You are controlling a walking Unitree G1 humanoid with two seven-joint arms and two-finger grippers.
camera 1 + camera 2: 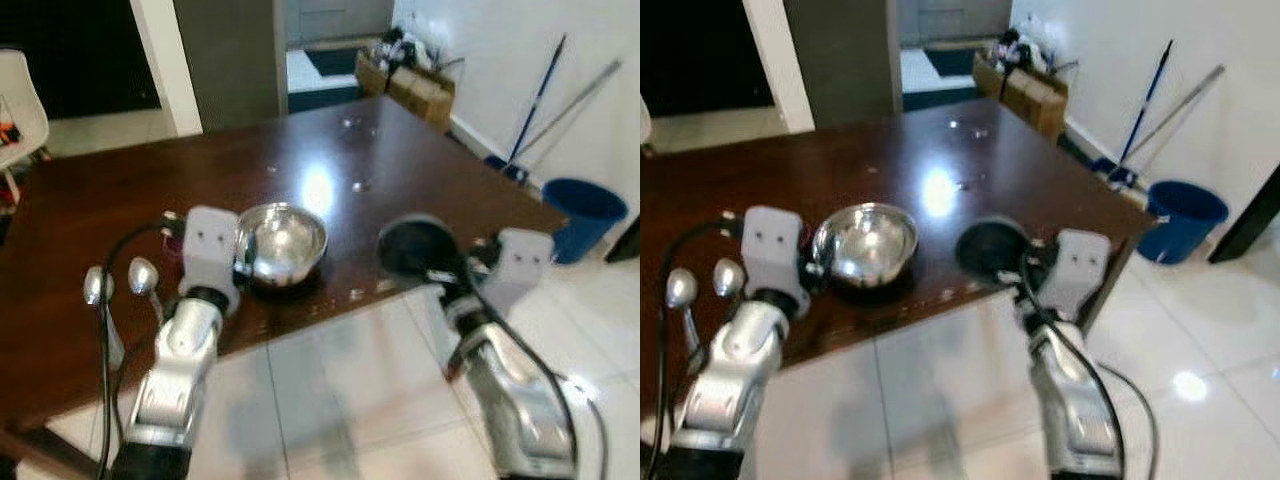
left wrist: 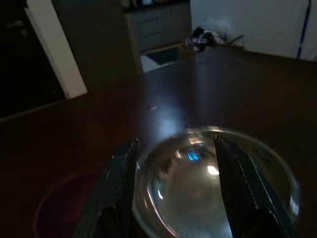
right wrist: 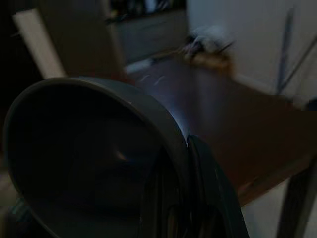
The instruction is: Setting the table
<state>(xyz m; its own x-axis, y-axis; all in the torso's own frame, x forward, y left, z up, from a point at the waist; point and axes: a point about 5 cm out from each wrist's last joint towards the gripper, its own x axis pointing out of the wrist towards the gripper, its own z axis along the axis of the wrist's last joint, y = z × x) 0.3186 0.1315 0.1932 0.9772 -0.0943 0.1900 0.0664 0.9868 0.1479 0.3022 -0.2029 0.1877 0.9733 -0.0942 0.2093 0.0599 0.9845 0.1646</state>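
**Bowls: placement in progress**

Steel bowl [image 1: 282,243] sits on the tabletop [image 1: 120,210], left gripper [image 2: 173,163] fingers wide around it. Right gripper [image 3: 195,163] fingers pinch dark bowl [image 1: 418,247] above the near edge. Two spoons [image 1: 120,282] lie placed. Dark bowl remains, I judge.

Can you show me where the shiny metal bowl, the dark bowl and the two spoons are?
metal bowl [image 1: 283,243], left eye view, on its shiny inside.
dark bowl [image 1: 418,247], left eye view, on its dark inside.
spoons [image 1: 143,275], left eye view, on the head of the nearer spoon.
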